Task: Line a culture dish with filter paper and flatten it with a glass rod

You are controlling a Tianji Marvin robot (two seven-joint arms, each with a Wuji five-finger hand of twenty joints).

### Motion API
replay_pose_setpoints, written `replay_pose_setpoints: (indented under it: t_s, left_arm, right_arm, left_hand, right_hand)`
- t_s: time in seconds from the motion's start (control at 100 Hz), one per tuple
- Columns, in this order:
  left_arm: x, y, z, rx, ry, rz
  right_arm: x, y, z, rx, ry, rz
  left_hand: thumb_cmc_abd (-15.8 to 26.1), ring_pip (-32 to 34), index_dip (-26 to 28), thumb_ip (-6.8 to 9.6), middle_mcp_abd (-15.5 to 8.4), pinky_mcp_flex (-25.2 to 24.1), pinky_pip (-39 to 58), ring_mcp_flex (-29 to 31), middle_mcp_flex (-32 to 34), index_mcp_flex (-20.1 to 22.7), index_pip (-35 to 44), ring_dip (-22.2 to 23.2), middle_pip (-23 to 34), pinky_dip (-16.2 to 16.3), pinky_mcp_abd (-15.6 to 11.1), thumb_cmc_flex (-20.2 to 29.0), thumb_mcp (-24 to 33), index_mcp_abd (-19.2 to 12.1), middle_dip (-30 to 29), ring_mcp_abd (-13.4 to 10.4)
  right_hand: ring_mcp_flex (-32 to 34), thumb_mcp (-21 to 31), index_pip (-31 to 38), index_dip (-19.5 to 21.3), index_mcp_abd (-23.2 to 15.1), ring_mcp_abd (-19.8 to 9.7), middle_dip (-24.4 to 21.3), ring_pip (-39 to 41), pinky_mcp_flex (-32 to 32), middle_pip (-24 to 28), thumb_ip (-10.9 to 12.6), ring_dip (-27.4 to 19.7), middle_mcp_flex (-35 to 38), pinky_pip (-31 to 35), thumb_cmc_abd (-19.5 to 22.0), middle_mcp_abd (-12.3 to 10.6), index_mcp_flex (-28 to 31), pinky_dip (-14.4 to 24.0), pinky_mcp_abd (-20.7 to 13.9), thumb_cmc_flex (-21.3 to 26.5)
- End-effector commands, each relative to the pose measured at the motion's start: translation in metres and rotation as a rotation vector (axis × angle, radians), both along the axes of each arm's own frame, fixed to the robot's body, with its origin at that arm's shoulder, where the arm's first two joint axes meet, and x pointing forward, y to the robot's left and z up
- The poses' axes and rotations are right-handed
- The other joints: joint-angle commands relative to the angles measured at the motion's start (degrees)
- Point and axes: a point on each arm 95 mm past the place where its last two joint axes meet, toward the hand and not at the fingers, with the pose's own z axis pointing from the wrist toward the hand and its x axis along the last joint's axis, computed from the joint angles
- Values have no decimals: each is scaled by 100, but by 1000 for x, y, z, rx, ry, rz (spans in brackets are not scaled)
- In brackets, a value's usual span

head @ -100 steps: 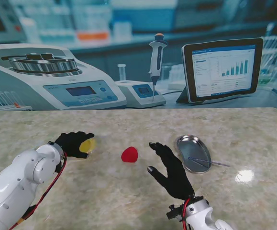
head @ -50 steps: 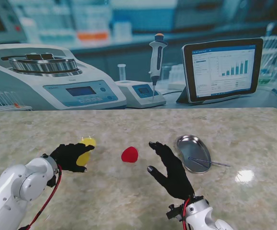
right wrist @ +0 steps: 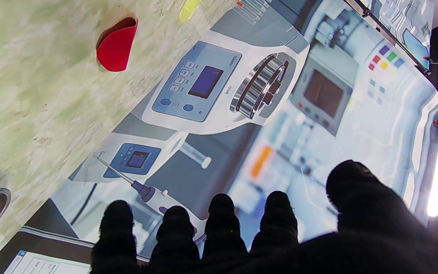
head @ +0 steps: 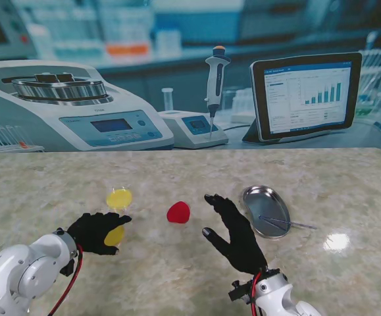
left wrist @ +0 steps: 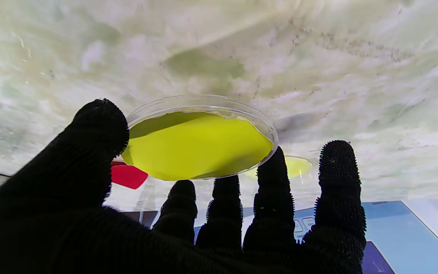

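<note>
**Now the dish is up in our left hand**

Clearly our left hand [head: 97, 232] pinches the clear culture dish [left wrist: 203, 133] with yellow filter paper [left wrist: 196, 146] between thumb and fingers [left wrist: 274, 179], off the tabletop [head: 177, 263]. Our right hand [head: 236, 237] hovers with fingers spread near the red piece [head: 178, 212].

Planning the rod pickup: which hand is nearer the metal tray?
Right. The right hand hovers just left of the metal tray; the left hand, holding a yellow-lined dish, is far across the table.
</note>
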Motion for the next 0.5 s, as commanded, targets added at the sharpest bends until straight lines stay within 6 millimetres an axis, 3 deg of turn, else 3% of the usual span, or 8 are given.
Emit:
replay_pose_setpoints:
  t_s: [0.0,0.49]
  left_arm:
    - [-8,-2,-5,-2,12,-8]
    - [-40,0,-20,24,-19,-33]
  right_arm:
    - [-3,3,0,10,6,1]
    - [-4,4,1,10,4,4]
  left_hand:
    - [243,202,-54,256,-133,11,221,57,48,-136,-63,132,26,219,-2,361,570,106,77,-64]
    - [259,224,-95,255,-137,6,243,41,28,-136,-58,139,-26,227,14,358,569,114,127,-81]
  right_hand:
    - [-19,-113,-32,44,-168,-223,-16,65,-73,22,-29,78,-112,75,105,-190,-46,-113,-145,99]
    - [-19,-115,-36,21,-170,-232,-15,60,-74,19,-31,78,-111,70,105,-198,-43,-120,-149,98]
